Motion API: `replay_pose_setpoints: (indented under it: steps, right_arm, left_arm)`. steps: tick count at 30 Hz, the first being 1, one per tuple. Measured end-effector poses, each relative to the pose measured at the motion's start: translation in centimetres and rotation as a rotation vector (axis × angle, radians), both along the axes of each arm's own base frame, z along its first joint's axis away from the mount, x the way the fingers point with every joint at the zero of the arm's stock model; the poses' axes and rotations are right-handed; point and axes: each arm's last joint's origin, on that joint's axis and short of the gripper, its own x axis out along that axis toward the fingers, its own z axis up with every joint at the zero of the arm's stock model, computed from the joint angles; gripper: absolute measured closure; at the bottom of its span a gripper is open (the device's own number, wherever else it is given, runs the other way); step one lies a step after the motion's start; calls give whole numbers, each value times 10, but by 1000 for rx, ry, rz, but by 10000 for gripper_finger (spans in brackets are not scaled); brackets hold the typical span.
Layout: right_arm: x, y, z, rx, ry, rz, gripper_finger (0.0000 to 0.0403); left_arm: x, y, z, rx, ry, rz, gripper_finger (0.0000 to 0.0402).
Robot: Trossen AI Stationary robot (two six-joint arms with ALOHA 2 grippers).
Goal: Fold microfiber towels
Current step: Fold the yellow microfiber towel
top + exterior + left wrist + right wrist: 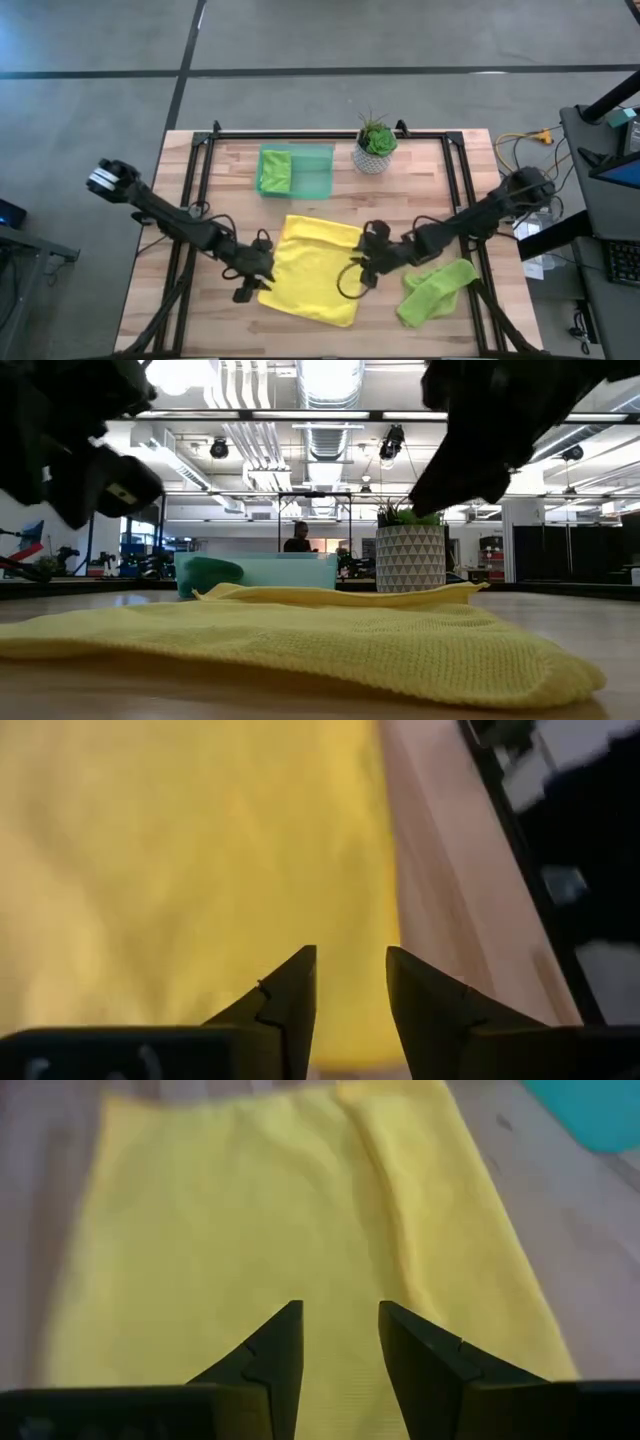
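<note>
Counter (420,190): wooden top inside a black frame, seen from above.

Yellow towel (312,268): spread nearly flat at the middle of the counter, toward its near edge, turned a little askew. One edge strip lies folded over onto the cloth, plain in the right wrist view (400,1210). From table height it shows as a low rumpled sheet (330,645).

Lime green towel (436,290): crumpled in a loose strip near the counter's near right corner, apart from the yellow towel.

Second green towel (274,170): folded, lying in the left end of the tray.

Tray (315,172): translucent green, rectangular, at the far edge of the counter, left of centre.

Potted plant (375,146): small white patterned pot with green leaves, at the far edge just beside the tray's right end.

Left hand (262,280): at the yellow towel's left edge, near the near edge of the counter. Its wrist view shows the two fingers (290,1005) parted by a narrow gap above the cloth's border, with nothing between them.

Right hand (362,272): at the yellow towel's right edge. Fingers (275,1355) partly open over the cloth, gripping nothing that can be seen.
</note>
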Motion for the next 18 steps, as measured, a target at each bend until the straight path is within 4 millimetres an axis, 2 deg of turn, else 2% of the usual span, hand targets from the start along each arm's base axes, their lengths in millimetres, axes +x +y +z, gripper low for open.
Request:
replay_pose_setpoints:
  steps: [8, 18]
  right_arm:
    - [-7, -19, -19, -152, 236, 82, 275]
    - [-14, -24, -28, -302, 316, 251, 275]
  left_arm:
    - [13, 7, -3, 104, -68, 244, 295]
    - [19, 20, -1, 130, -88, 331, 295]
